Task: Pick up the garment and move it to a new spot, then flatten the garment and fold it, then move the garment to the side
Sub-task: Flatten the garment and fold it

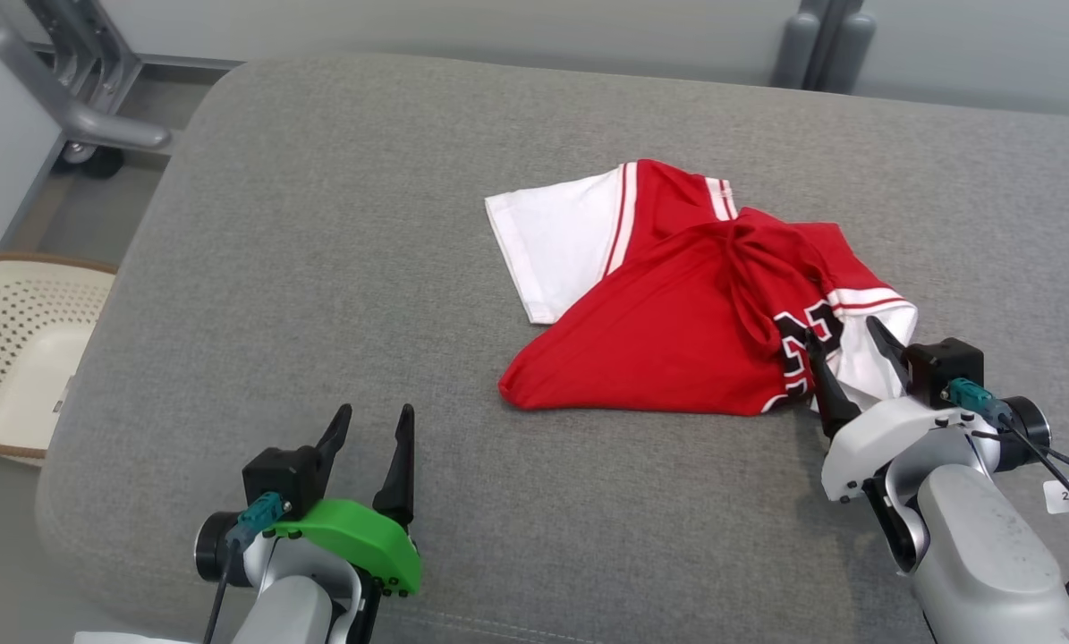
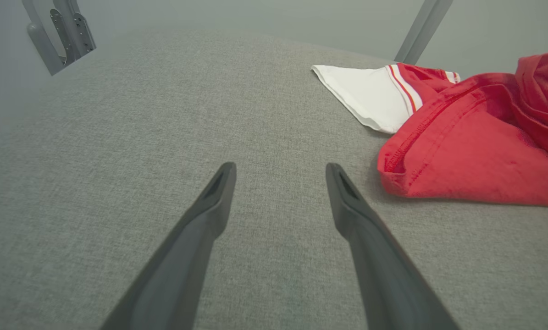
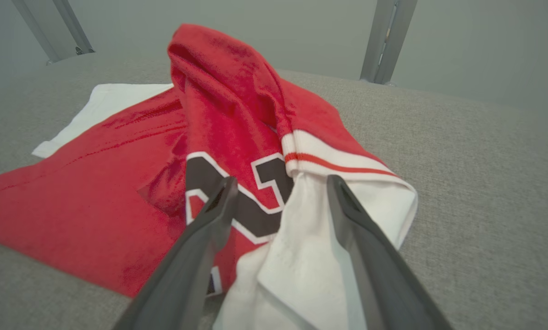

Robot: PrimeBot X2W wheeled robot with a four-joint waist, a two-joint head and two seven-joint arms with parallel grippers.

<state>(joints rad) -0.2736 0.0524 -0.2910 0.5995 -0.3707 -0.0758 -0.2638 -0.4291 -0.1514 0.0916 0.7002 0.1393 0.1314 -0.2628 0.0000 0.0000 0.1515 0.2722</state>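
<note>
The garment (image 1: 677, 331) lies on the cushion (image 1: 319, 268), with a basket (image 1: 51, 263) beside the cushion's left edge.

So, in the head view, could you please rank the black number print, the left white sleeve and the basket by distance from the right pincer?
1. Black number print, at the right pincer tips.
2. White sleeve, farther back and left.
3. Basket, at the far left edge.

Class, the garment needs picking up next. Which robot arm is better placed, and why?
Likely right. The right gripper is open with the garment between its fingers, at a white sleeve; the left gripper is open over bare cushion, apart from it.
</note>
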